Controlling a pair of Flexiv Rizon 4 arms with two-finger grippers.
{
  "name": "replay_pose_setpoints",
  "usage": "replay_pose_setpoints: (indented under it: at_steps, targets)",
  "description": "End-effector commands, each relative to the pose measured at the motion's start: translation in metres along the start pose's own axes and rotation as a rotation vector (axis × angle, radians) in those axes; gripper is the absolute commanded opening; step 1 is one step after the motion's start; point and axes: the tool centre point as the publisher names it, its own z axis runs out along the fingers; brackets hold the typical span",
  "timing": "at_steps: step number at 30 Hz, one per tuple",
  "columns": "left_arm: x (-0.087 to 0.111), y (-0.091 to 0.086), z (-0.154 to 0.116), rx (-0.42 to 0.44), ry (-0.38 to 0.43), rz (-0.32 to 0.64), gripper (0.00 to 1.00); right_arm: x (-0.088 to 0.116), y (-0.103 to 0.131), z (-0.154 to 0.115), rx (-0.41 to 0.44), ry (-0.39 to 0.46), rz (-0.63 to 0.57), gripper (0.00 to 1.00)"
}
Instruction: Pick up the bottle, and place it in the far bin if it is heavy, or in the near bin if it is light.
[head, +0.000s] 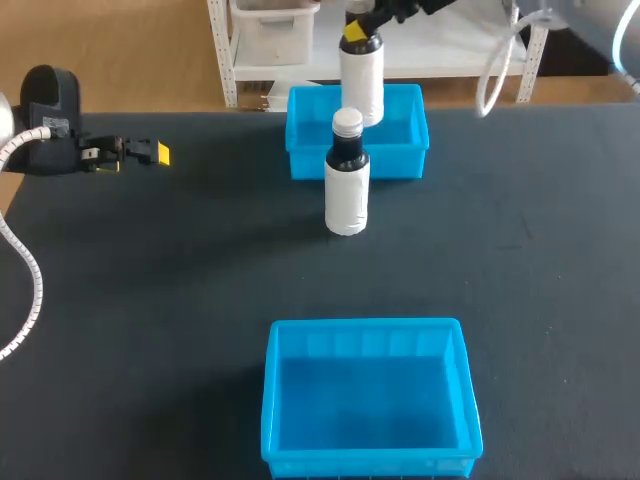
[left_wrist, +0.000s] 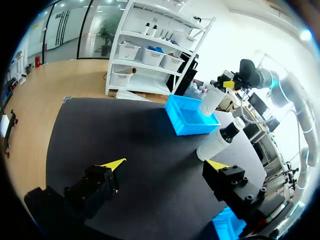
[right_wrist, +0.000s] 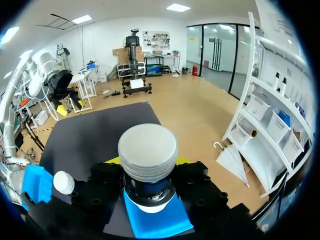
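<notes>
The black table (head: 150, 300) carries two blue bins and two bottles. The near bin (head: 365, 326) sits at the table's near edge, roughly in the middle. The far bin (head: 305, 155) sits at the far edge, in line with it and well apart from it. Both bottles are alike, with a white body, a dark neck and a pale cap. The standing bottle (head: 347, 195) is upright on the table just in front of the far bin, between the two bins but much closer to the far one. The held bottle (head: 362, 85) hangs over the far bin, gripped at its neck. There are two grippers. The right gripper (head: 356, 35) comes in from the far right. Its fingers are clenched on the neck of the held bottle from two sides, and the cap shows between them in the right wrist view. The left gripper (left_wrist: 165, 165) hovers low over the table's left side, well apart from bins and bottles, with its two yellow-tipped fingers spread wide and nothing between them.
</notes>
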Motion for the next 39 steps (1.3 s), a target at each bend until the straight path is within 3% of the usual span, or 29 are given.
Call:
replay_pose_setpoints:
  at_steps: [1,17,39]
  targets:
    - [0.000,0.000,0.000,0.000,0.000,0.000,1.00,-0.007,-0.009,0.016,-0.017,0.007,0.001,0.00]
    - [0.000,0.000,0.000,0.000,0.000,0.000,1.00,-0.003,-0.014,0.060,-0.069,-0.014,-0.016,0.00]
    - [0.000,0.000,0.000,0.000,0.000,0.000,1.00,0.011,-0.010,0.084,-0.096,-0.038,-0.085,0.00]
